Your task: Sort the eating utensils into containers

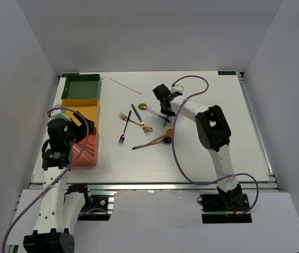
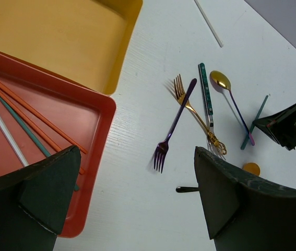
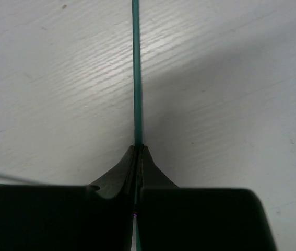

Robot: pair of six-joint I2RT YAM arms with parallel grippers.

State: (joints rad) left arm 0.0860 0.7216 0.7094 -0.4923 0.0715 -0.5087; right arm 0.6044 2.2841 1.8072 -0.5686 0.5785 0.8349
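My right gripper point(image 3: 139, 149) is shut on a thin teal chopstick point(image 3: 135, 68), which runs straight out from between its fingertips just above the white table. From above, this gripper point(image 1: 165, 112) sits beside a gold spoon point(image 1: 143, 107). Loose utensils lie mid-table: a purple fork point(image 2: 175, 124), a gold fork point(image 2: 194, 112), a teal-handled utensil point(image 2: 206, 94) and a white chopstick point(image 2: 208, 23). My left gripper point(image 2: 136, 180) hangs open by the orange-red tray point(image 2: 93, 172), holding nothing. Inside that tray lie orange chopsticks point(image 2: 27, 110), a teal one and a white one. The yellow tray point(image 2: 59, 36) has nothing visible in it.
The dark green tray point(image 1: 80, 87) stands at the far left, behind the yellow one. An orange spoon and a black-handled utensil point(image 1: 154, 141) lie near the table's middle. White walls close in the table on three sides.
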